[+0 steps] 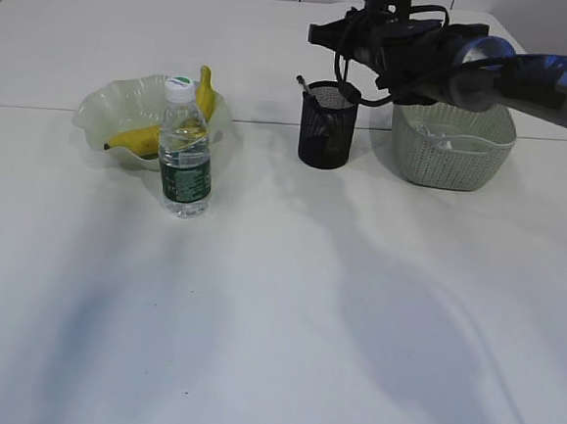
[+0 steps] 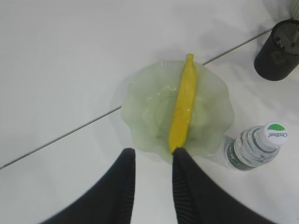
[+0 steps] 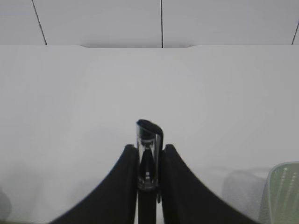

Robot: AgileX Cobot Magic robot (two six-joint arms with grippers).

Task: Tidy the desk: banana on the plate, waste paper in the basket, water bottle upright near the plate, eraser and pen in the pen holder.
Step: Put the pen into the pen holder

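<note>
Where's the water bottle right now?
In the exterior view the water bottle stands upright on the left of the desk, just in front of the plate holding the banana.

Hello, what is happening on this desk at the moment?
A two-armed robot is tidying the desk. The banana lies in the plate, the water bottle stands upright beside it, and paper is in the basket. The right gripper is shut on a pen, near the pen holder. The left gripper hangs open above the plate, holding nothing.
</note>
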